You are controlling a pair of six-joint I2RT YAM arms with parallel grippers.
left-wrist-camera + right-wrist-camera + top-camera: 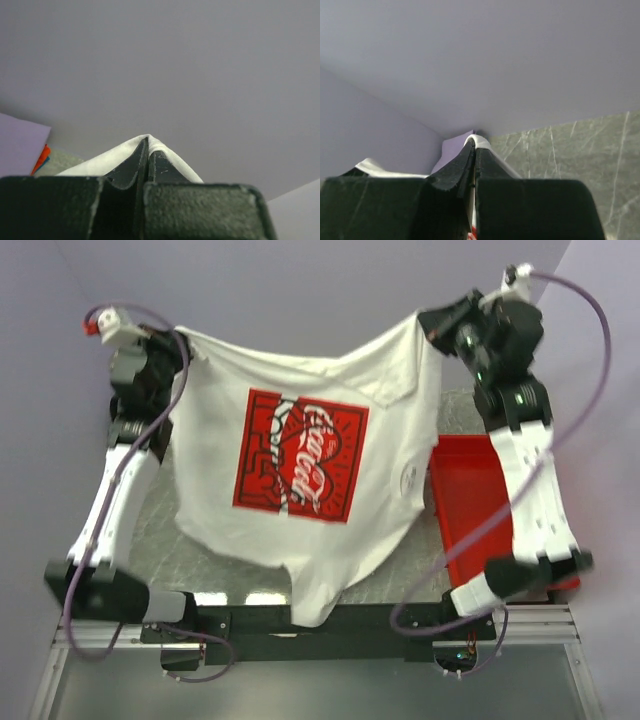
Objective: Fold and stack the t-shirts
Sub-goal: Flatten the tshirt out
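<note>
A robotics lab test cell: plain lavender walls [300, 280] enclose a grey marbled tabletop [200, 565]; cabled left arm [118, 495] and right arm [530, 475] stand bolted to an aluminium frame [540, 625] at its near edge.

Matching kit on both sides: the left arm [118, 495] and the right arm [535, 490] showed white link shells over black joint housings, each with a looping purple cable [607, 340]. Up close, the fingers [125, 172] were black and rough-textured.

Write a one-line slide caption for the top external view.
Left fingers and right fingers hold a white t-shirt spread above the table, beside a red tray.
</note>
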